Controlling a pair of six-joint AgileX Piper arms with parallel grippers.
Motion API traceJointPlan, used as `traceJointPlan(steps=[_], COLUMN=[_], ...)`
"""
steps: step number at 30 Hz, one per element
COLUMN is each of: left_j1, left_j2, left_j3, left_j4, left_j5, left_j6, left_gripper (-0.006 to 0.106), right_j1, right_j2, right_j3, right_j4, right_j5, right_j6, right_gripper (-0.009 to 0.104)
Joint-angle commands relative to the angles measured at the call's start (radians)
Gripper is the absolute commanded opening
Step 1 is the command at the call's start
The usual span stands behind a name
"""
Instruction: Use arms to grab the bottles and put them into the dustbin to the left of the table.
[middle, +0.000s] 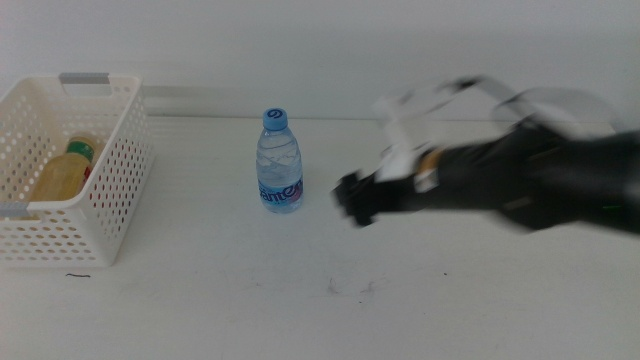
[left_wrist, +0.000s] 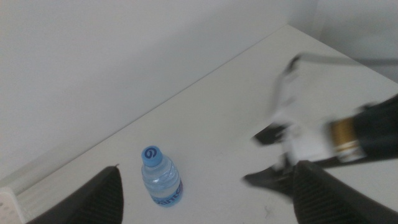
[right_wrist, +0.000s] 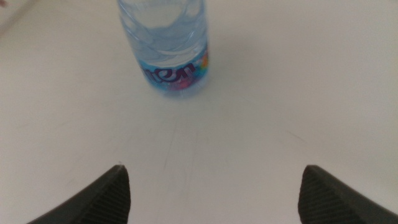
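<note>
Water bottle stands upright near right gripper, apart.

Middle view overlooks table, wrist views angled down, all 3 share water bottle

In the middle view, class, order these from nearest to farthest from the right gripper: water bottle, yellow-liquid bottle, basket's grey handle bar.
Measured from the right gripper, entering from the right:
1. Water bottle, standing on the table just beside it.
2. Grey handle bar, on the basket's far rim.
3. Yellow-liquid bottle, lying inside the basket; close to the handle, so ranked loosely.
</note>
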Motion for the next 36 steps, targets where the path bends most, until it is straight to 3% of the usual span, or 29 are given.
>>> traceJointPlan(steps=[1, 5, 9, 25, 28, 33, 34, 36], left_j1=[-0.002, -0.002, -0.002, -0.004, -0.047, -0.164, -0.164, -0.16], left_j2=[-0.004, -0.004, -0.004, -0.014, -0.063, -0.169, -0.162, -0.117], left_j3=[-0.003, -0.003, -0.003, 0.031, 0.22, 0.822, 0.93, 1.16], left_j4=[0.003, 0.003, 0.003, -0.011, 0.017, 0.24, 0.249, 0.169], left_j5=[-0.014, -0.014, -0.014, -0.113, -0.359, -1.213, -1.384, -1.742], left_j6=[-0.006, -0.006, -0.006, -0.006, -0.006, -0.087, -0.12, -0.204], left_gripper=[0.094, 0.094, 0.094, 0.094, 0.094, 0.094, 0.094, 0.094], right_j1=[0.02, 0.03, 0.03, 0.03, 0.03, 0.03, 0.03, 0.03], right_j2=[-0.202, -0.41, -0.499, -0.515, -0.515, -0.515, -0.515, -0.515], right_j3=[0.008, -0.105, -0.199, -0.202, -0.202, -0.202, -0.202, -0.202], right_j4=[0.026, 0.066, 0.026, 0.036, 0.036, 0.032, 0.032, 0.032], right_j5=[0.206, 0.411, 0.511, 0.476, 0.476, 0.476, 0.476, 0.476], right_j6=[-0.038, -0.139, -0.139, -0.13, -0.13, -0.13, -0.13, -0.13], right_gripper=[0.09, 0.09, 0.09, 0.09, 0.09, 0.09, 0.09, 0.09])
